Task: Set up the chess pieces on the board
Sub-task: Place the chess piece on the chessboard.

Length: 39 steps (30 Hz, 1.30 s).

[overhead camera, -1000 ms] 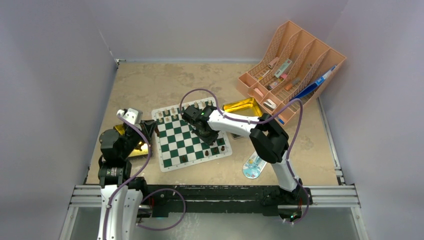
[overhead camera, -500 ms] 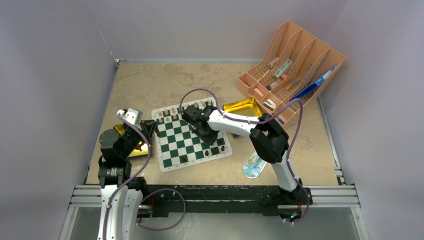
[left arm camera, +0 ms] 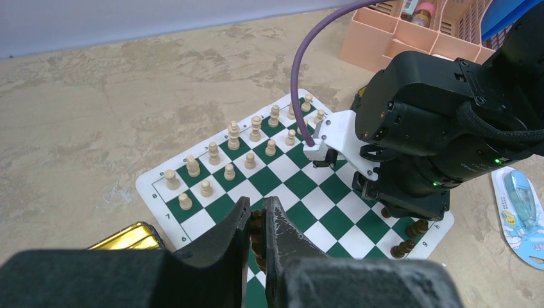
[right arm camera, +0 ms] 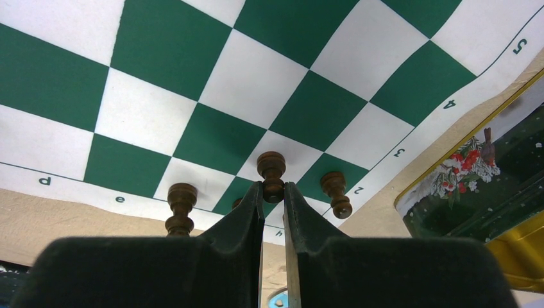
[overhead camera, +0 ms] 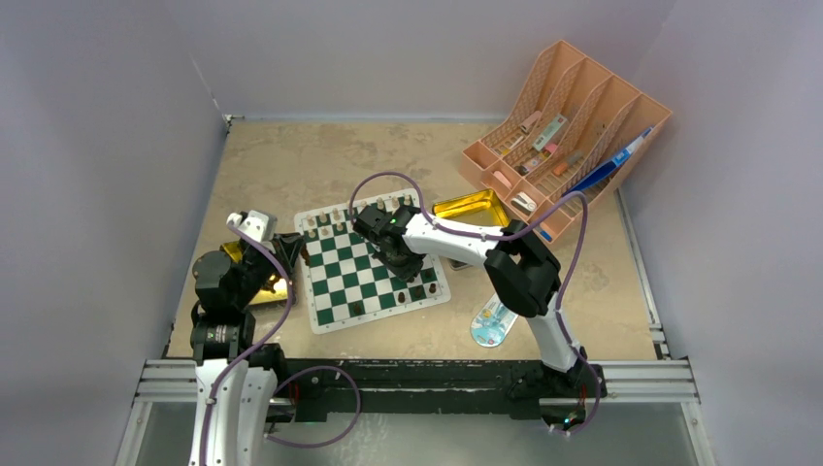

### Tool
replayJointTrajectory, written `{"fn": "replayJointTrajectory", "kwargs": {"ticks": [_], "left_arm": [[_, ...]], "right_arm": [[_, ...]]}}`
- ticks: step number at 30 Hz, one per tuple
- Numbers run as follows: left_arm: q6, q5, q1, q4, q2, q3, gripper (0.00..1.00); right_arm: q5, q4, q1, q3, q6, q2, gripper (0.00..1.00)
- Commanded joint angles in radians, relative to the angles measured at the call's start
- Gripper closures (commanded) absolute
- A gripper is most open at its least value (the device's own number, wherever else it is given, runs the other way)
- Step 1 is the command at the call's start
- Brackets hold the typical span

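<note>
Dark pawn (right arm camera: 271, 168) between fingertips (right arm camera: 252, 206) of right hand (right arm camera: 272, 192)

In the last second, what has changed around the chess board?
Nothing visibly moved. The right gripper sits where it was over the chess board, its fingers pinching a dark brown pawn. The left gripper is unchanged beside the board's left edge, shut.

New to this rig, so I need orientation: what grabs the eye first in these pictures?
The green-and-white board sits at the centre of the table, with cream pieces ranked along its far edge. Over its right side, the right gripper pinches a dark brown piece. A peach rack leans in the far right corner.
</note>
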Motion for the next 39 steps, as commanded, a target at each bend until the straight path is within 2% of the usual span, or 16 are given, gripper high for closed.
{"fn": "replayJointTrajectory", "kwargs": {"ticks": [1,8,12,17,24,27,33,37,39], "left_arm": [[0.010,0.012,-0.004,0.042,-0.010,0.033,1.00],[0.010,0.014,-0.004,0.043,-0.009,0.032,1.00],[0.008,0.014,-0.005,0.042,-0.008,0.032,1.00],[-0.011,0.001,-0.004,0.051,-0.003,0.031,1.00],[-0.086,-0.029,-0.007,0.050,0.015,0.043,1.00],[-0.175,-0.056,-0.007,0.042,0.023,0.058,1.00],[-0.462,-0.129,-0.007,-0.002,0.052,0.126,1.00],[-0.679,-0.141,-0.007,-0.076,0.080,0.183,1.00],[-0.756,-0.124,-0.007,-0.118,0.103,0.215,1.00]], "right_arm": [[0.011,-0.037,0.003,-0.006,0.016,-0.037,0.89],[0.006,-0.035,0.005,0.002,0.015,-0.044,0.88],[-0.001,-0.026,0.008,-0.003,0.010,-0.046,0.79],[0.016,-0.006,0.008,0.012,0.016,-0.072,0.72],[0.023,0.034,0.008,0.021,0.025,-0.158,0.69],[0.030,0.080,0.009,0.012,0.025,-0.216,0.69],[0.040,0.301,0.020,-0.065,0.002,-0.363,0.70],[0.033,0.633,0.077,-0.240,-0.108,-0.516,0.71],[0.053,0.895,0.128,-0.365,-0.193,-0.607,0.70]]}}
